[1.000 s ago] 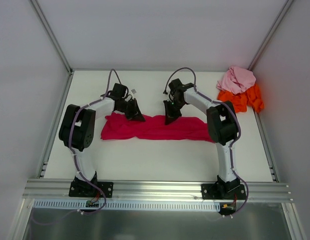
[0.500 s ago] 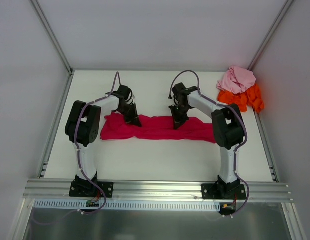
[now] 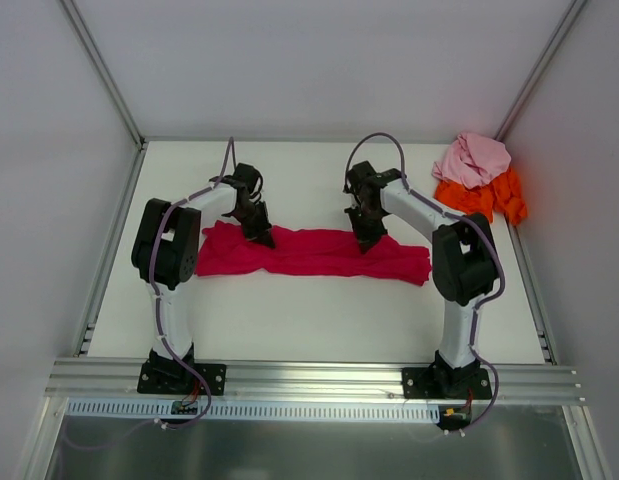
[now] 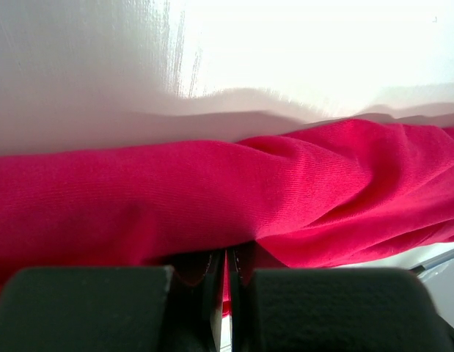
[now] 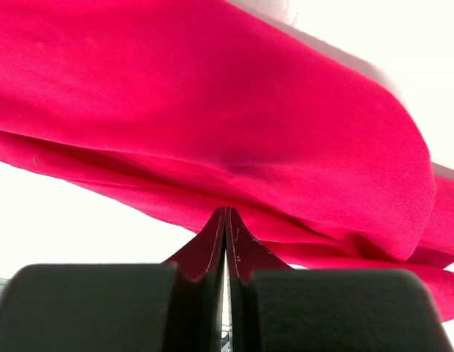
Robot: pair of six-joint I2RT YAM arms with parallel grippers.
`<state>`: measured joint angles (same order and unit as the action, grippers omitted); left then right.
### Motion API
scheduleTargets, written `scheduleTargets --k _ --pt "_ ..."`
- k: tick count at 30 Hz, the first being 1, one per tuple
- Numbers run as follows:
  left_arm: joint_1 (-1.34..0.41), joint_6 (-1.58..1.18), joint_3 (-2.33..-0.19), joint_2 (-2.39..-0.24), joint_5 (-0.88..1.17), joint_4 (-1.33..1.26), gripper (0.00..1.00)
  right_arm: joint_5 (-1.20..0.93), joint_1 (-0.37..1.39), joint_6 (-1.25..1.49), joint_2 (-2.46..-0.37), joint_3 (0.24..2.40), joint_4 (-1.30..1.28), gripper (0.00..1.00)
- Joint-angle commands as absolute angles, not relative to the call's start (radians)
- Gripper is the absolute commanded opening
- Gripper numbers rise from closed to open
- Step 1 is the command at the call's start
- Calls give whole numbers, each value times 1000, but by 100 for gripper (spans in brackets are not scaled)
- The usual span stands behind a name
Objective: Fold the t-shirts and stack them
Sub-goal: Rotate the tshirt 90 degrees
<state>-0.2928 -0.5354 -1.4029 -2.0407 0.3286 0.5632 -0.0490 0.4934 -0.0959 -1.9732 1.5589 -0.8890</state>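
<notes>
The crimson-magenta t-shirt (image 3: 309, 255) lies as a long bunched band across the middle of the white table. My left gripper (image 3: 261, 237) is shut on its far edge near the left end. In the left wrist view (image 4: 228, 257) a strip of red cloth (image 4: 212, 191) shows between the fingers. My right gripper (image 3: 363, 243) is shut and empty just above the shirt, right of the middle. In the right wrist view (image 5: 227, 213) the closed tips are empty above the cloth (image 5: 212, 110). The pale pink t-shirt (image 3: 472, 158) lies crumpled on top of the bright orange t-shirt (image 3: 489, 198) in the far right corner.
White walls with metal frame posts enclose the table (image 3: 309, 310) on the left, back and right. A metal rail (image 3: 309, 378) runs along the near edge by the arm bases.
Both grippers have moved apart along the shirt's far edge, the left one leftward and the right one rightward. The crimson band now lies a little longer and flatter.
</notes>
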Motion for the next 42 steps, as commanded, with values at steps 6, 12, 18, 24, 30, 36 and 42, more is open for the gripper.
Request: scheduleTargets --k 6,12,18,24,30,36,42 --pt "-278 -518 -1396 -2011 253 584 0 -6 491 -86 -1855 1467 -812 1" --pt "-268 -528 -1394 -2042 261 588 0 -43 488 -45 -1989 1519 -749 1" --pt "-262 -525 -1390 -2036 252 597 0 -45 485 -71 -2068 1535 -724 1" --pt "-247 -528 -1390 -2043 242 623 0 -86 488 -74 -2121 1555 -762 1" --pt "-210 -523 -1523 -2176 335 681 0 -164 509 -57 -2065 1454 -739 1" --pt "-215 -560 -1770 -2333 423 730 0 -221 558 -70 -2013 1419 -767 1" --pt "-221 -569 -1937 -2396 495 749 0 -316 612 -103 -1965 1446 -787 1"
